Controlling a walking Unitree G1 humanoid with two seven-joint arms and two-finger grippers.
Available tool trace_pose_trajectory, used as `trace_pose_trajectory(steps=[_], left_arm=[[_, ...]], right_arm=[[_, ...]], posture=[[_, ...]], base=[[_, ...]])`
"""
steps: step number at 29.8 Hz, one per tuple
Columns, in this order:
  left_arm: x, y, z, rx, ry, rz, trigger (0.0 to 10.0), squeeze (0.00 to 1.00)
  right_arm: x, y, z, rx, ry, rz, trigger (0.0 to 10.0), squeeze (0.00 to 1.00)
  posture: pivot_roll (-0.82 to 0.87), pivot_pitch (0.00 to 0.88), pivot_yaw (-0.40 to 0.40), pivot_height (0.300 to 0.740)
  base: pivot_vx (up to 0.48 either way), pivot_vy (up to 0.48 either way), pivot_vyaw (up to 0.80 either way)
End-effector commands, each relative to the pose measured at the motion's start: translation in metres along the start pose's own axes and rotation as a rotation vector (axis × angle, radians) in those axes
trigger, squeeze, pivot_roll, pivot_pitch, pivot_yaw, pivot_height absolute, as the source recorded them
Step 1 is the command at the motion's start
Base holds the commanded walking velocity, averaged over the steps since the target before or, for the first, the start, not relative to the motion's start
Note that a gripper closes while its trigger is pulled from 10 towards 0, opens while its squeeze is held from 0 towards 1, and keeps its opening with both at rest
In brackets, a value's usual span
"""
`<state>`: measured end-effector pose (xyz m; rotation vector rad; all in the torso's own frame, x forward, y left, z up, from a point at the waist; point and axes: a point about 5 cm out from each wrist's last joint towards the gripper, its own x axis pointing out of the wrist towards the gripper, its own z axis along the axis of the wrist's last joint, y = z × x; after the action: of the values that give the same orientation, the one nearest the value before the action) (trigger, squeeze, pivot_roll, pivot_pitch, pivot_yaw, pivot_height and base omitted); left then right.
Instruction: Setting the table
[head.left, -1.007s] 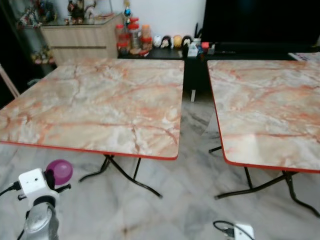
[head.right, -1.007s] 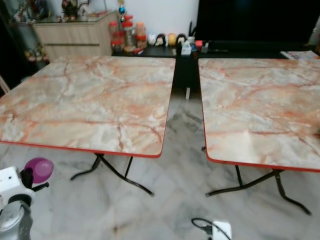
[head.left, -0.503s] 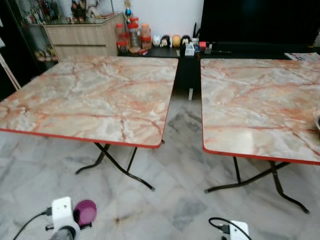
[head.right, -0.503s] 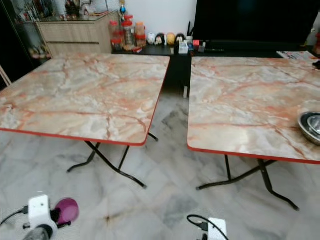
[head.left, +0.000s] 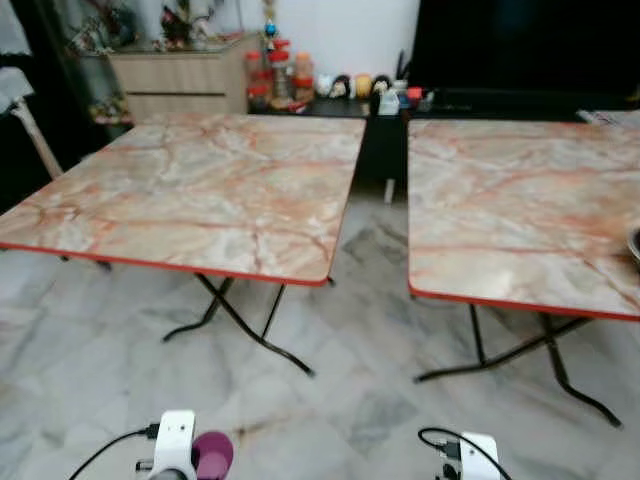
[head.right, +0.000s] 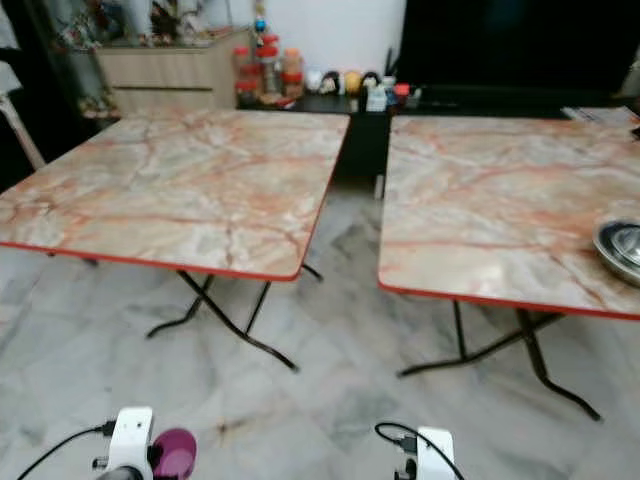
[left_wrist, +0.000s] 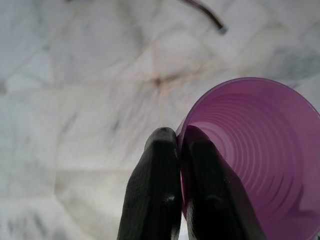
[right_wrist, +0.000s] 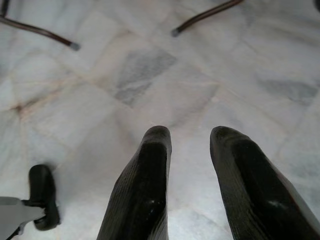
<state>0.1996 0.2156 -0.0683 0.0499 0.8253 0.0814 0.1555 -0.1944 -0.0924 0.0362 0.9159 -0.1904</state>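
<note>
Two marble-patterned folding tables with red edges stand before me, the left table (head.left: 200, 195) and the right table (head.left: 520, 210). A metal bowl (head.right: 620, 245) rests near the right table's front edge. My left gripper (left_wrist: 179, 150) is shut on the rim of a purple plastic cup (left_wrist: 255, 150), one finger inside and one outside. That cup (head.left: 212, 455) shows low at the bottom of the head view, beside the white wrist unit (head.left: 176, 450). My right gripper (right_wrist: 189, 137) hangs open over the floor with nothing between its fingers; its wrist (head.left: 476, 458) sits at the bottom right.
A wooden cabinet (head.left: 180, 80) with jars (head.left: 285, 75) and small ornaments lines the back wall beside a dark TV unit (head.left: 520, 50). A narrow gap separates the tables. Black folding legs (head.left: 250, 325) stand under each table. Marble floor (head.left: 360, 400) lies between me and the tables.
The camera has pulled back and shifted, so the tables sit farther off. My left arm with the purple cup has dropped lower in the picture. The metal bowl has come into view.
</note>
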Motion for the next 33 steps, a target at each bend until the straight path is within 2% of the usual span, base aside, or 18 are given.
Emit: trace_pose_trajectory(steps=[1,7,16,33], left_arm=[[0.0005,-0.0057,-0.0021,0.005,0.017,-0.010,10.0,0.00],[-0.0007,-0.0058,-0.0071,0.005,0.033,-0.001,10.0,0.00],[-0.0002,-0.0071,-0.0056,0.005,0.029,-0.001,10.0,0.00],[-0.0002,-0.0118,-0.0054,-0.003,0.013,-0.013,10.0,0.00]], right_arm=[[0.0012,-0.0034,0.0052,0.008,-0.014,-0.013,10.0,0.00],[0.0021,-0.0021,0.0090,0.014,-0.027,-0.003,10.0,0.00],[0.0021,-0.0046,0.0081,-0.019,-0.018,-0.015,10.0,0.00],[0.0012,-0.0104,0.0066,-0.009,-0.021,-0.030,10.0,0.00]], posture=[[0.02,0.000,0.005,0.740],[0.01,0.000,0.003,0.740],[0.00,0.000,0.004,0.740],[-0.01,0.000,-0.004,0.740]], base=[[0.000,-0.337,0.00],[0.000,-0.334,0.00],[0.000,-0.336,0.00],[0.000,-0.334,0.00]])
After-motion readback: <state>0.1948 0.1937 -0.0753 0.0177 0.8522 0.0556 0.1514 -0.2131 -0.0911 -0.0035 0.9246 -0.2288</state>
